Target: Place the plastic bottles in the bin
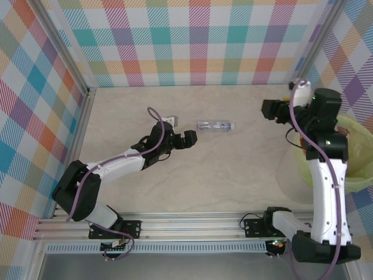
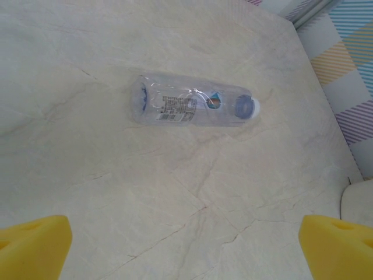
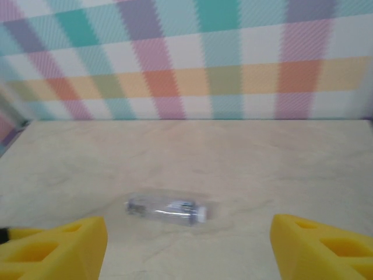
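Pastel checked walls close in a pale, veined table (image 1: 233, 175). From above, one clear plastic bottle (image 1: 214, 125) lies on its side mid-table, well apart from the bin (image 1: 361, 175). The bin sits at the right edge, cut off by the frame and partly covered by the right arm, so its contents are hard to make out. The left gripper (image 1: 189, 138) reaches out low, just beside the bottle, probably lined up for a pick. The right gripper (image 1: 270, 109) hangs near the bin and faces back across the table.

On the left wrist camera the bottle lies straight ahead with its white cap to the right and a printed label facing up. The yellow fingertips (image 2: 35, 248) sit in the two lower corners, spread wide with bare table between them and nothing held. That spread should suit closing across the bottle's body.

On the right wrist camera the picture is blurred and the same bottle lies far off below the wall. The yellow fingers (image 3: 55, 251) stand apart and empty. Cap and label cannot be read here.
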Available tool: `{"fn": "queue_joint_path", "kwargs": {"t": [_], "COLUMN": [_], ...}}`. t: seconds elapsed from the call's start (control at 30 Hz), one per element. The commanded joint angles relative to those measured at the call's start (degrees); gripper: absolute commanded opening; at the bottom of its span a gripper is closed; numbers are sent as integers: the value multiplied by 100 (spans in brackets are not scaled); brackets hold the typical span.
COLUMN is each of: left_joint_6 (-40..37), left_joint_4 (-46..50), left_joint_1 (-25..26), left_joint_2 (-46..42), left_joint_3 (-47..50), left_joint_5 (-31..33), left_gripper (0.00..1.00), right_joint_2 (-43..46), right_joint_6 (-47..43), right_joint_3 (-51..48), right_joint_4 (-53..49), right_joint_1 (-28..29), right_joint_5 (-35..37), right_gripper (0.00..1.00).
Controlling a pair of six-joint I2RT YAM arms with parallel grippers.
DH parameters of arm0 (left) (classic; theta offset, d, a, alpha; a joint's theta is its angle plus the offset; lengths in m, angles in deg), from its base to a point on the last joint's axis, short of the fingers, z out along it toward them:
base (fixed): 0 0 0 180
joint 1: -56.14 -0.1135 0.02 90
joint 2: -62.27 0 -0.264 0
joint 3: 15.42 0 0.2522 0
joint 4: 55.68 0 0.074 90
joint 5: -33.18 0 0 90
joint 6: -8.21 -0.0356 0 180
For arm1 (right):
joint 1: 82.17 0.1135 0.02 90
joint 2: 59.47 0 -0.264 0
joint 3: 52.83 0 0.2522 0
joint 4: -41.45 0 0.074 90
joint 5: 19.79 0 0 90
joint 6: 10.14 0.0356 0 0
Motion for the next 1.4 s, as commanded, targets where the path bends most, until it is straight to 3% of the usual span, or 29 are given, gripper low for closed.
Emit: {"fn": "queue_joint_path", "kwargs": {"t": [0.0,0.17,0.4,0.67,0.9,1.1,1.23,1.37], "left_joint_6": [74,247,726,890,914,914,893,895], "left_joint_4": [207,331,446,538,599,609,576,513], "left_joint_1": [-34,-68,-190,-368,-420,-429,-438,-438], "left_joint_2": [-252,-483,-1131,-1973,-2142,-2118,-2112,-2066], "left_joint_3": [123,307,894,1483,1587,1593,1590,1589], "left_joint_5": [367,828,1493,1823,1796,1798,1805,1788], "left_gripper": [100,100,100,100,100,100,100,100], "right_joint_2": [-636,-1708,-3445,-5449,-7031,-7473,-7328,-6490], "right_joint_6": [-911,-1647,-3114,-4578,-5468,-5496,-5203,-4911], "right_joint_3": [-185,-144,178,1473,2967,3217,3163,2413], "right_joint_4": [530,982,939,28,-1040,-1209,-1293,-738], "right_joint_1": [675,1154,1284,1742,2107,2218,2244,2262], "right_joint_5": [-656,-903,-1015,122,1356,1312,1078,879], "right_gripper": [77,79,80,81,82,79,64,51]}}
